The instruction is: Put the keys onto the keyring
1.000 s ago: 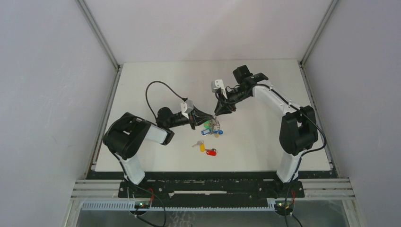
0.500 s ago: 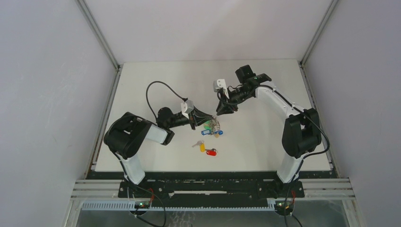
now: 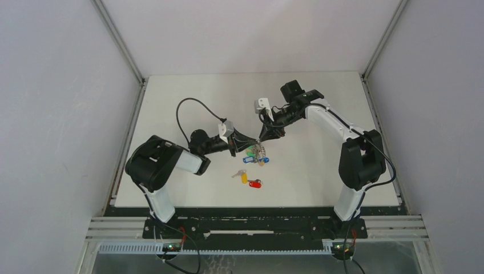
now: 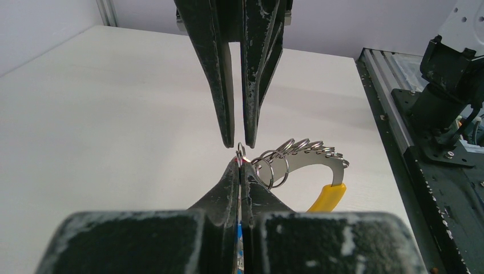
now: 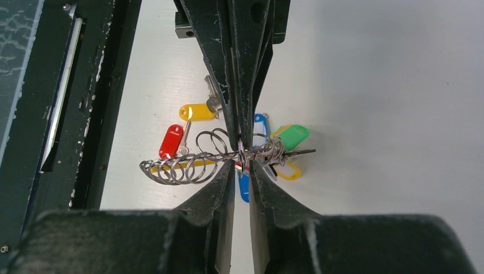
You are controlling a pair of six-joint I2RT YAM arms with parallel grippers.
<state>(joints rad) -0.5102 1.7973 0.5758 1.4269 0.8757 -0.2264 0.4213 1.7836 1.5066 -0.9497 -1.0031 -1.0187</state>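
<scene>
Nearest the arm bases, the red-tagged key (image 3: 255, 184) and the yellow-tagged key (image 3: 243, 177) are seen lying loose on the table (image 3: 188, 91), just short of the keyring (image 3: 258, 154). One small loop of the keyring is clamped edgewise in the left gripper (image 4: 240, 164). The right gripper (image 5: 242, 165) is held tip to tip opposite, its fingers narrowly parted around that loop.

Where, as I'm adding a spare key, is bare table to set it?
Free: the table corner, far left, beyond the black cable; also the near stretch between the red key and the right arm. Crowded: around the keyring and yellow key.
</scene>
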